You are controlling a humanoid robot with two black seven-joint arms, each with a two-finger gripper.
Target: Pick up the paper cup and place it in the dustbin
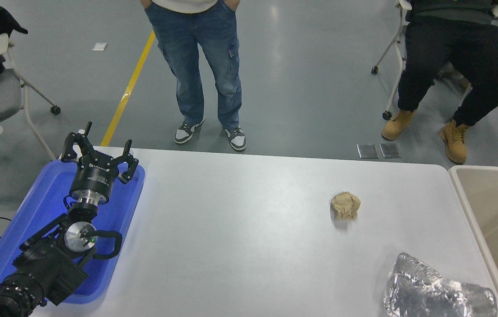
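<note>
Head view over the white desk (240,229). The dustbin (466,200), a beige bin with a pale rim, stands against the desk's right edge, only partly in frame; its visible interior shows bare beige walls. The paper cup cannot be seen anywhere on the desk or in the visible part of the dustbin. A crumpled brown paper ball (345,205) lies on the desk to the left of the dustbin, and a crinkled silver foil bag (438,290) lies just beside the dustbin's near end. Well away from the dustbin, at the desk's opposite edge, the left gripper (98,155) hangs over a blue tray (44,193), its fingers (69,147) spread apart and empty. The right arm is out of frame. Beyond the desk, one person (203,66) stands and another (455,66) sits.
</note>
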